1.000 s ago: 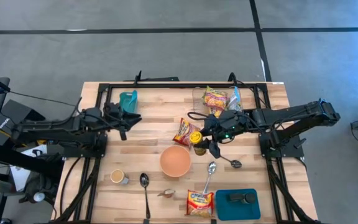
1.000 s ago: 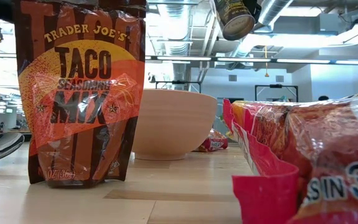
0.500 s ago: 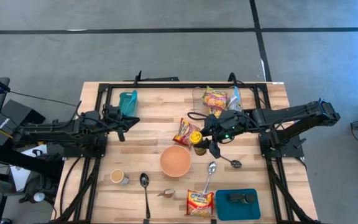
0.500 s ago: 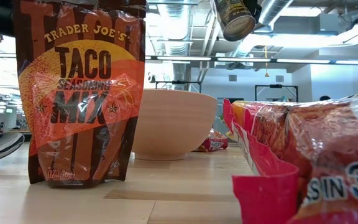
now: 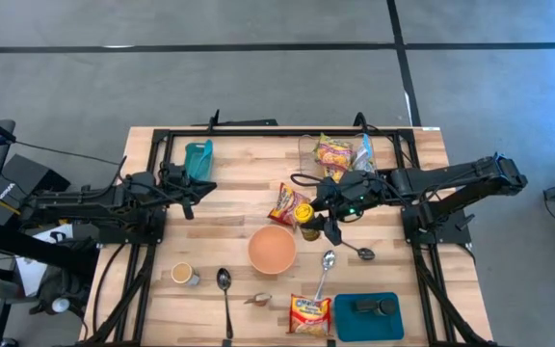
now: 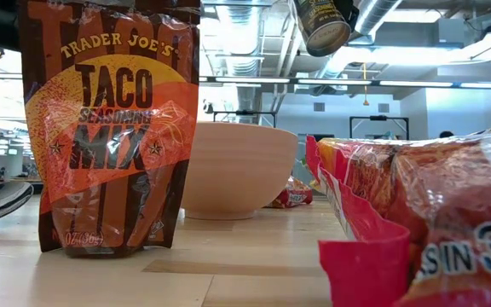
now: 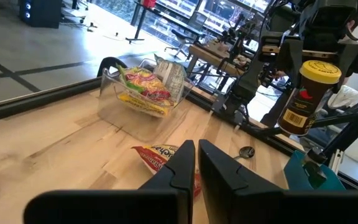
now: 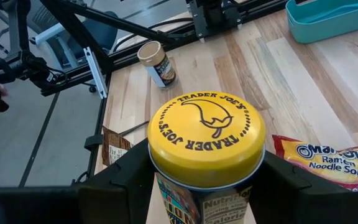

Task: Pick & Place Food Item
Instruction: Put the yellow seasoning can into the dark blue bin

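Above table centre, right pincer [image 5: 322, 218] pinches yellow-lid jar [image 8: 207, 148] btwn fingers; left pincer [image 7: 196, 163] pressed together.

1. We see a wooden table [image 5: 229, 173] carrying everything.
2. Just beside the right pincer [image 5: 328, 224] lies a ramen packet [image 5: 291, 203]; a bowl [image 5: 272, 249] sits near it.
3. Behind that pincer stands a clear bin [image 5: 306, 146] of snacks.
4. In front of it lie a spoon [image 5: 325, 270], a ramen pack [image 5: 309, 314] and a teal tray [image 5: 368, 317].
5. Well apart from it lie a second spoon [image 5: 224, 299], a small jar [image 5: 183, 274] and a teal cup [image 5: 199, 156].
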Motion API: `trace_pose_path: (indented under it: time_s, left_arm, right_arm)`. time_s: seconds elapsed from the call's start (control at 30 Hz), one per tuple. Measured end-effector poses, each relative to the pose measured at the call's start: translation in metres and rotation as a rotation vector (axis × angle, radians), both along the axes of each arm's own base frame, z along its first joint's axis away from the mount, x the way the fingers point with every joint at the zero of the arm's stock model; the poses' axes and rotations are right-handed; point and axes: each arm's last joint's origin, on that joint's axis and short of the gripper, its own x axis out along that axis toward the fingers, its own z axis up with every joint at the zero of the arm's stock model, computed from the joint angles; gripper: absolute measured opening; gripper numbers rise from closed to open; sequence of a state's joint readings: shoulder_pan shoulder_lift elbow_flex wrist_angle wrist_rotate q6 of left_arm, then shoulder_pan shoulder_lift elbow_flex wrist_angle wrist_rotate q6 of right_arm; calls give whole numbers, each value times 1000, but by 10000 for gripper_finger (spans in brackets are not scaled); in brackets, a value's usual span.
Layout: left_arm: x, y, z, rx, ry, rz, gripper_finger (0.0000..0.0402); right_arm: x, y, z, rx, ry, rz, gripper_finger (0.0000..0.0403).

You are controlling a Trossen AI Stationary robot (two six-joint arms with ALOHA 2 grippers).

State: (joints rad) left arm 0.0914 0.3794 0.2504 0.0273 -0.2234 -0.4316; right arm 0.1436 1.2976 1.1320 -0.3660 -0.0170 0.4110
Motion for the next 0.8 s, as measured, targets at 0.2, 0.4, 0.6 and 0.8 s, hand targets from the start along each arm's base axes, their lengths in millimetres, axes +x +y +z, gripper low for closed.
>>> trace_pose_path:
  time_s: [0.2,0.4,0.6,0.8]
  left_arm:
    - [0,0,0,0,0,0,14]
    - [0,0,0,0,0,0,12]
    - [0,0,0,0,0,0,15]
    - [0,0,0,0,0,0,15]
  right_arm:
    - [0,0,0,0,0,0,194]
    - [0,7,2,8,-21,37,197]
    - [-4,37,8,60,-82,199,195]
    - [-17,77,11,105,-100,330,197]
